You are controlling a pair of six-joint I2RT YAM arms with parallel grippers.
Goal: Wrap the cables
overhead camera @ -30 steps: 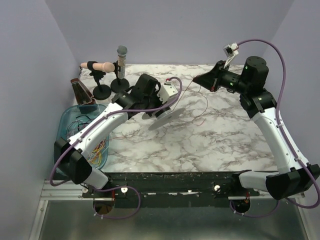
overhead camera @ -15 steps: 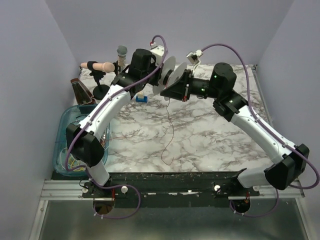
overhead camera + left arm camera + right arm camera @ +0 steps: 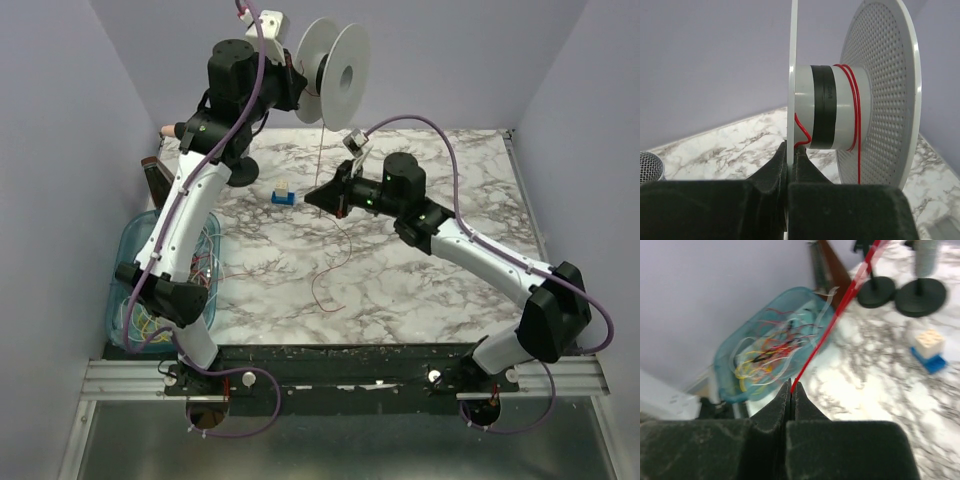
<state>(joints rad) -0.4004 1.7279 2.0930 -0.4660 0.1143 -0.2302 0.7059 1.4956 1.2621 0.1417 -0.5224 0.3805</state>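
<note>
Right gripper (image 3: 791, 388) pinches the red cable (image 3: 833, 315), which rises to the spool (image 3: 338, 72).

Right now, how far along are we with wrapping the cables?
Early stage. Done: about two turns of the red cable sit on the spool. In hand: the left gripper is shut on the spool's rim, holding it high, and the right gripper pinches the cable below it. Left: its tail lies on the table, and many loose cables wait in the tub.
</note>
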